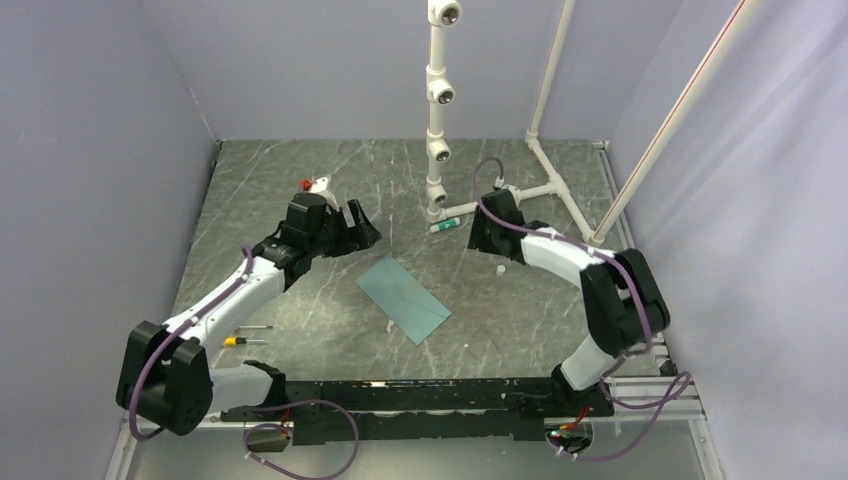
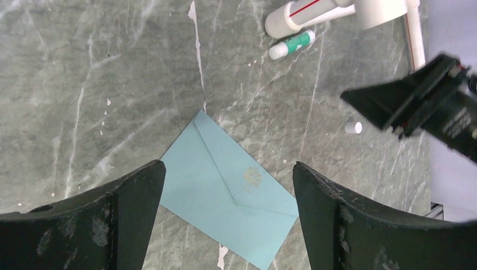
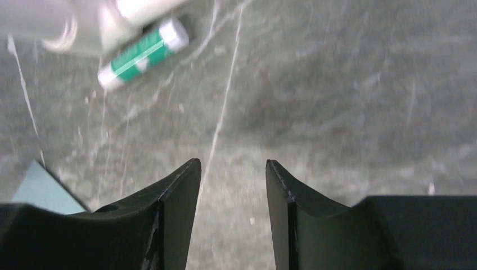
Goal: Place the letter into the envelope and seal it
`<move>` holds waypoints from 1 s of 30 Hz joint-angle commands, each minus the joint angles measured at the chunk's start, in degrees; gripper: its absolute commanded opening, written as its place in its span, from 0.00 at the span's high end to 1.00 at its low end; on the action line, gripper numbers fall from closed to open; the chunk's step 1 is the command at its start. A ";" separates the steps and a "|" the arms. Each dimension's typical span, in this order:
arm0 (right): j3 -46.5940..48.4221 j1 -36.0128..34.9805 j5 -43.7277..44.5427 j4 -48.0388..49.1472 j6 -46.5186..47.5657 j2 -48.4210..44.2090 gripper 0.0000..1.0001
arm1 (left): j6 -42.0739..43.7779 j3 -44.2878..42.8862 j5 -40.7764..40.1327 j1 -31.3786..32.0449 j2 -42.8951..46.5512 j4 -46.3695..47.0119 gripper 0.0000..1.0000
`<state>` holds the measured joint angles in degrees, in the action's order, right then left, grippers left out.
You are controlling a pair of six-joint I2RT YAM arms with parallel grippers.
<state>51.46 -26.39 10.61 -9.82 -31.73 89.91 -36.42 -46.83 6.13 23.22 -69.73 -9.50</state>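
This is a robotics lab test cell: plain pale panels (image 1: 90,150) box in a dark marbled worktop (image 1: 300,180) at 9, 12 and 3 o'clock. A white plastic-pipe stand (image 1: 438,110) rises at 12 o'clock, and a cabled left arm (image 1: 225,300) and right arm (image 1: 560,258) are bolted to a black rail (image 1: 420,395) at 6 o'clock.

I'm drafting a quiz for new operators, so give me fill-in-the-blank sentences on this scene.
1. The envelope lies flat, its flap side facing ___.
2. The green-and-white glue stick lies beside a white ___.
3. The left pincer, holding nothing, has its jaws ___.

Missing words: up; pipe; open.
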 commanded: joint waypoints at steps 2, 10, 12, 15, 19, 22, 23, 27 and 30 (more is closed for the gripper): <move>11.52 4.44 -12.29 4.18 -2.73 9.74 0.52 | 0.31 -2.13 4.84 0.16 -3.38 1.94 0.11; 20.09 4.96 -13.42 -2.83 -19.74 18.37 0.53 | 0.16 -3.52 6.27 0.07 -6.69 2.31 0.13; 21.30 4.95 -13.14 -3.77 -22.44 20.32 0.54 | 0.26 -3.73 6.26 0.07 -7.11 2.15 0.14; 24.81 4.95 -11.65 -7.62 -24.61 23.83 0.55 | 0.61 -3.96 6.03 0.07 -7.36 1.65 0.14; 26.54 4.89 -8.37 -9.71 -26.72 25.77 0.55 | 0.96 -3.67 5.17 0.07 -7.26 1.03 0.14; 28.51 4.79 -7.04 -12.09 -27.69 27.56 0.55 | 1.21 -3.53 4.86 -0.02 -7.26 0.67 0.14; 29.29 4.77 -6.63 -13.13 -27.83 28.12 0.55 | 1.31 -3.53 4.69 -0.02 -7.27 0.46 0.14; 31.15 4.65 -5.46 -15.97 -28.27 29.77 0.54 | 1.86 -3.71 4.34 -0.15 -7.35 -0.07 0.14; 32.49 4.38 -4.60 -17.46 -28.42 30.65 0.54 | 2.00 -3.54 4.30 -0.27 -7.35 -0.17 0.14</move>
<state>81.87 -21.76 2.26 -21.39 -59.22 118.26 -35.59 -48.25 11.05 23.20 -76.86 -9.72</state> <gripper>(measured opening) 0.458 0.865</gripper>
